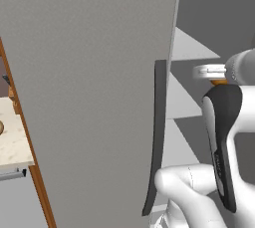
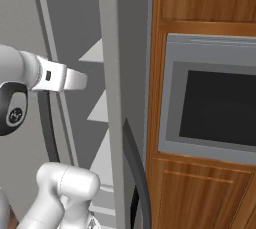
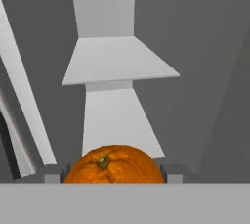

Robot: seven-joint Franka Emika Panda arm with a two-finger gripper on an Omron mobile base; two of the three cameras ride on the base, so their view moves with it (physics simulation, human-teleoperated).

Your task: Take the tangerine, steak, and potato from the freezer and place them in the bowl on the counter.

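Through the open right-hand freezer (image 1: 89,97) door, the arm reaches into the cabinet at shelf height, which is where the food sits. The tangerine (image 3: 113,164) fills the bottom centre of the hand view, stem dimple facing the camera, sitting right between the two fingertips (image 3: 52,174) at either flank. Fingers look closed onto it at about the fruit's own width, so gripper (image 3: 113,176) reads as holding the tangerine, though actual contact pads are cut off by the lower edge.

- Pale shelves (image 3: 119,61) stack up behind the fruit, well apart from it. Nothing shows under it, so it is probably lifted clear of its shelf, not resting.
- Left base view: a sliver of orange (image 1: 218,81) shows under the wrist, consistent with the grasp.
- Door handle (image 1: 157,137) hangs just beside the forearm; tight clearance on retract.
- Counter (image 1: 12,137) edge shows far left past the door, so the drop-off is well apart and needs a swing or base move.
- Right base view: oven (image 2: 210,98) in wooden cabinetry flanks the freezer, a collision limit on that side.

Judgement: first of three items in hand. Steak and potato not yet fetched.
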